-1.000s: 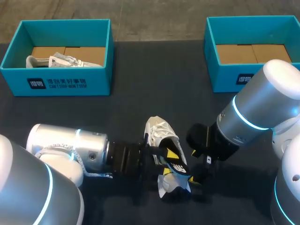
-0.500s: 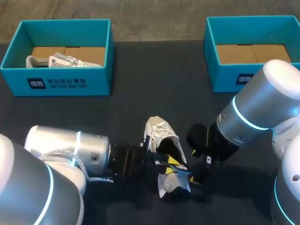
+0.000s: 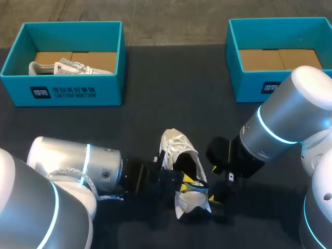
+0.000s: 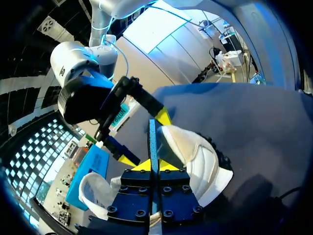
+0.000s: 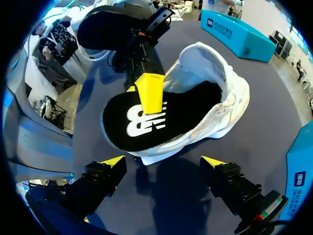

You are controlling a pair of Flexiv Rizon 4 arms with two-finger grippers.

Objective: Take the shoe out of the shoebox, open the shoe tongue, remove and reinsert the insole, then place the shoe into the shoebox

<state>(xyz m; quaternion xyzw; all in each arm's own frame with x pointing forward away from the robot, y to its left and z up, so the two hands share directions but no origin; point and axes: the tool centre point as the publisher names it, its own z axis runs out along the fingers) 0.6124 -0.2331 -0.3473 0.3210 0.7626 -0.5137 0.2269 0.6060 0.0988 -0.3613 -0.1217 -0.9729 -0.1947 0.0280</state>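
On the dark table [image 3: 155,93], left fingers [image 5: 151,93] clamp the insole [image 5: 183,113] half-hidden in the shoe [image 3: 175,144]; right fingers [image 5: 113,160] gape.

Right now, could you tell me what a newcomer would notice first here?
The white shoe at the near middle of the table, its black insole half out, pinched in the left gripper. The right gripper hangs open beside it. Two teal shoeboxes stand behind, the left one holding another shoe.

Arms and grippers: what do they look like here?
Both the left arm and right arm are rounded silver cylinders with a glowing cyan ring and black wrist section. A white cable loops by the left wrist. The left gripper and right gripper have black finger blocks with yellow tips.
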